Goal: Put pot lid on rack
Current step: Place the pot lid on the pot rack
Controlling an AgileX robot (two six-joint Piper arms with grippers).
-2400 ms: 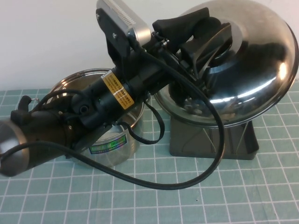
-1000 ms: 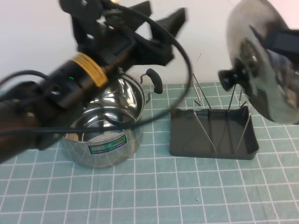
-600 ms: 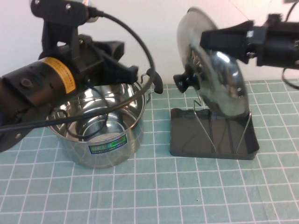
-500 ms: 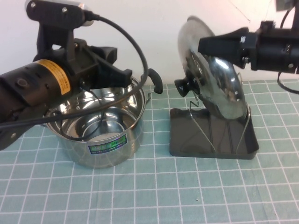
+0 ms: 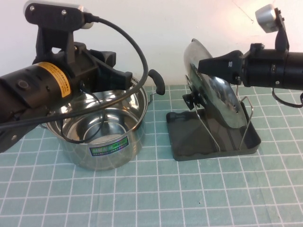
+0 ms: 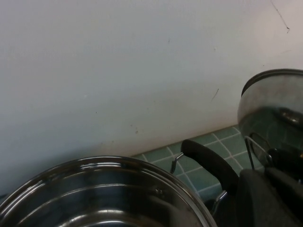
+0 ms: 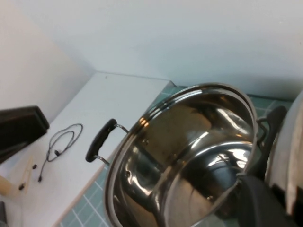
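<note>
Table (image 5: 156,198) comes nearest, covered by a green mat ruled with a white grid. On it, toward the robot's left, stands the steel pot (image 5: 102,135), uncovered, a coloured label on its near wall and a black handle (image 5: 156,81) sticking out on the side toward the rack. To the right of the pot, apart from it, sits the rack (image 5: 189,142), a dark grey tray with upright silver wire loops rising from it. The pot lid (image 5: 213,92) stands on edge in the rack, tilted, leaning among the wires, its black knob (image 5: 190,100) pointing toward the pot.

Left tool (image 5: 118,75) hangs over the far rim of the pot, its black fingers (image 5: 124,77) pointing toward the pot handle; it carries nothing, though how wide the fingers stand I cannot tell, since they overlap in the high view and the left wrist view catches only a dark corner of the tool. Right tool (image 5: 208,65) reaches in from the right at the upper part of the lid, its dark finger (image 5: 220,64) lying across the shiny dome. It appears to be clamped on the lid's upper rim, with the other finger hidden behind the steel. A pale wall (image 5: 156,28) closes the scene behind
</note>
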